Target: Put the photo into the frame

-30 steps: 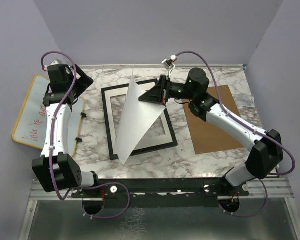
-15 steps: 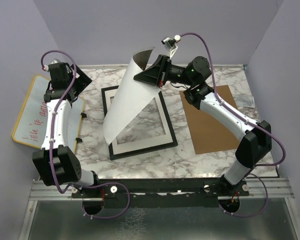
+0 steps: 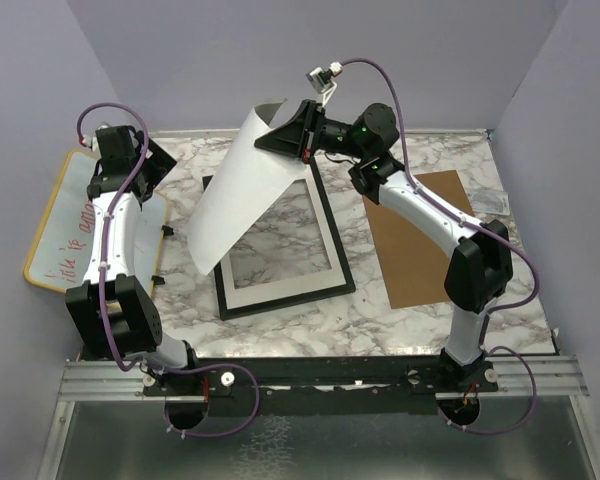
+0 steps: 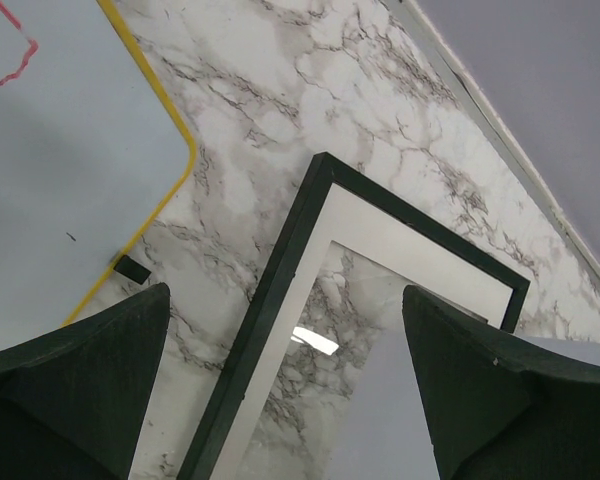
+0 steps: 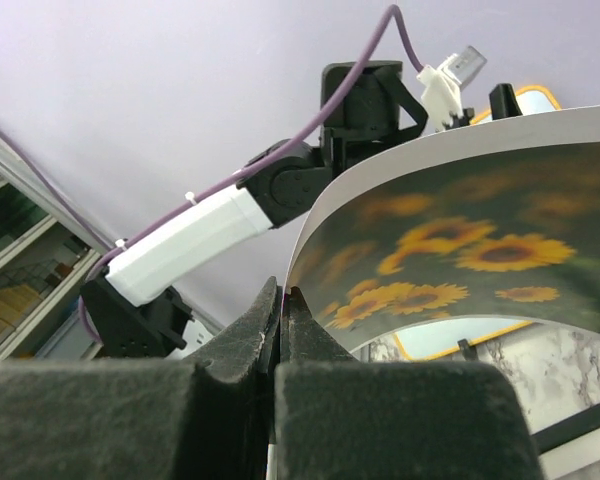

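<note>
The right gripper (image 3: 280,136) pinches the photo (image 3: 235,190) by its top edge, lifted over the frame (image 3: 338,240).

The photo hangs white back up, sunflower face down, bowed into a curve. Its low corner dangles above the frame's left side, which lies flat on the counter (image 3: 310,322). It looks light, thin and floppy, so it should sag and swing. The edge is the safest hold, and a second grip opposite would steady it. The left gripper (image 4: 285,295) is spread wide and empty. A second ago the photo's corner rested by the frame's near rim; now it is higher and further left.
</note>
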